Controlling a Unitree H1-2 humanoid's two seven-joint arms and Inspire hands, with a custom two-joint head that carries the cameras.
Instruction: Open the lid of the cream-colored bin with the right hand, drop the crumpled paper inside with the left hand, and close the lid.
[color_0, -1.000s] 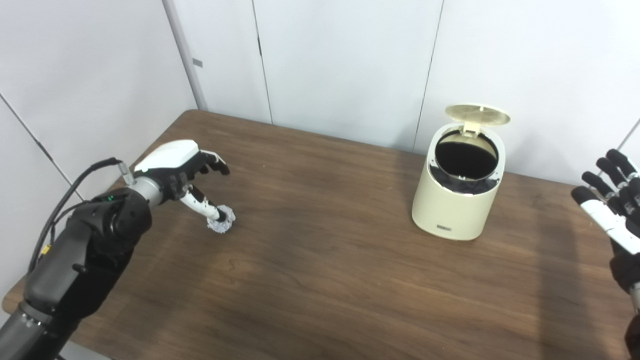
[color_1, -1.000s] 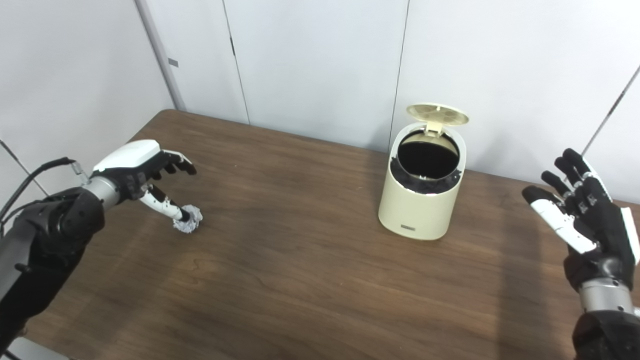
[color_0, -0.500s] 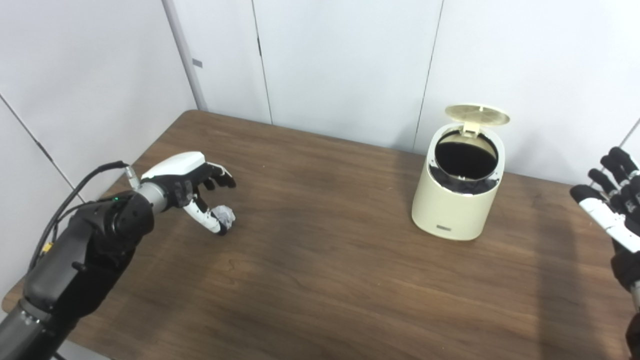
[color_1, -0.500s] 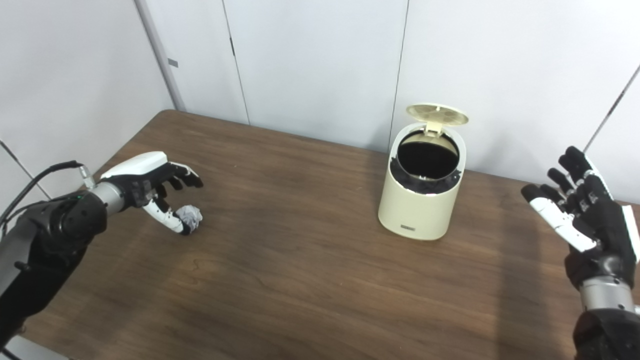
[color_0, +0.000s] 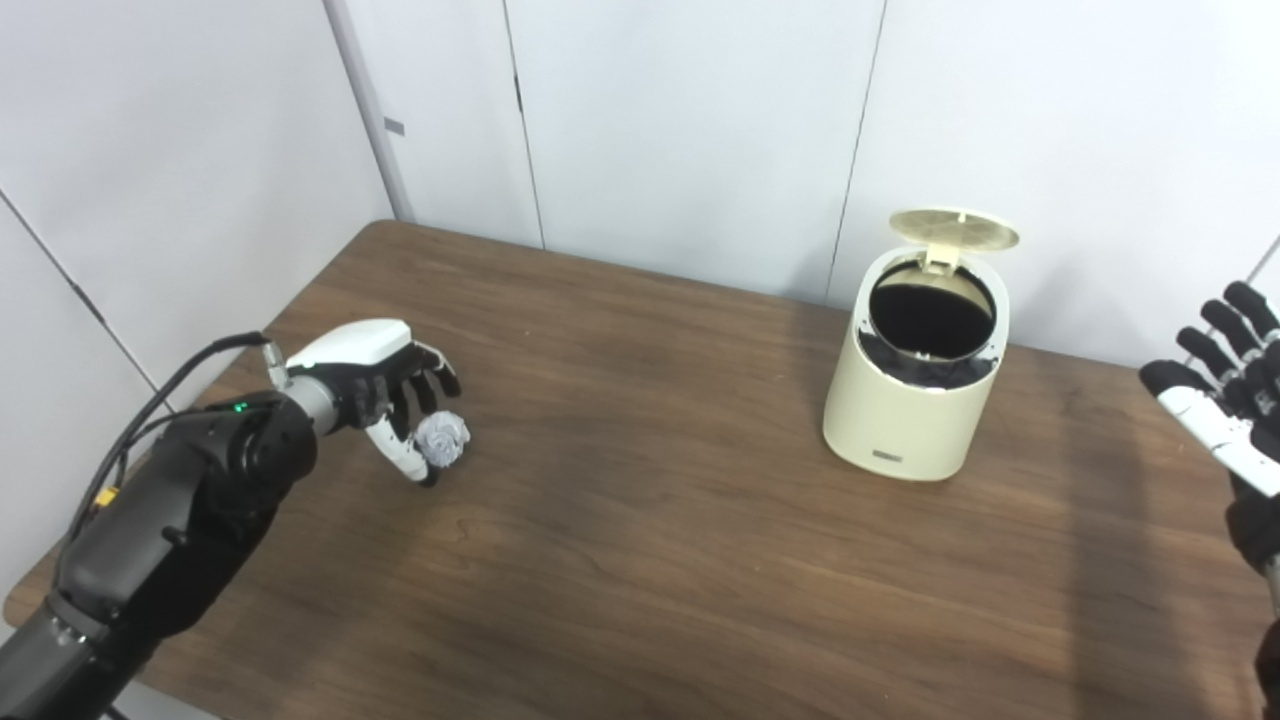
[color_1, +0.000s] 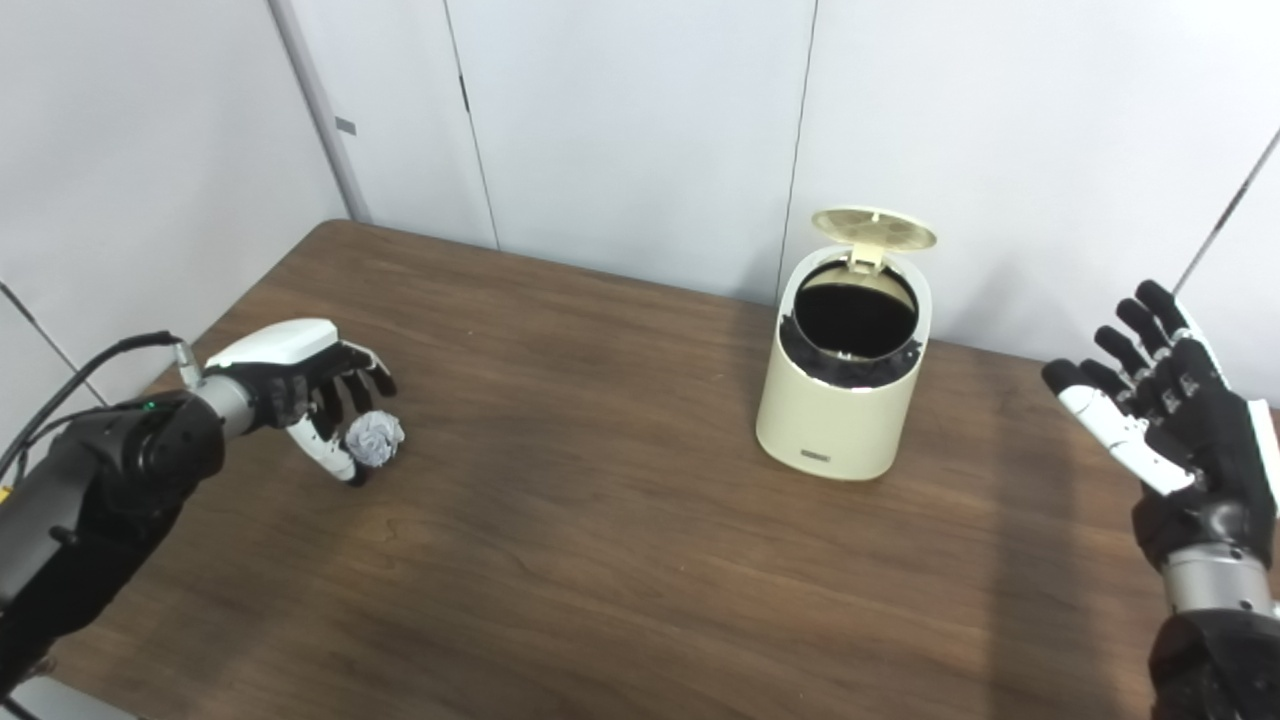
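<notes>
Dark brown wood-grain table (color_0: 640, 560) carries the work. At its near left, the left hand (color_0: 385, 385), white-backed with black fingers, is curled round the small crumpled ball of grey-white paper (color_0: 442, 437); the ball sits between the thumb below and the fingers above, at the front of the hand. Whether the paper rests on the table or is just clear of it cannot be told. At the right edge, the right hand (color_1: 1165, 415) is raised above the table, palm turned inward, fingers spread apart and holding nothing; it stands well apart from the bin. Farther back, right of centre, the cream-coloured round plastic bin (color_1: 845, 420) stands upright on the table, near the white panelled wall (color_0: 690, 120). Its round cream lid (color_1: 875, 228) is tipped up at the far rim, leaving the dark mouth uncovered.
</notes>
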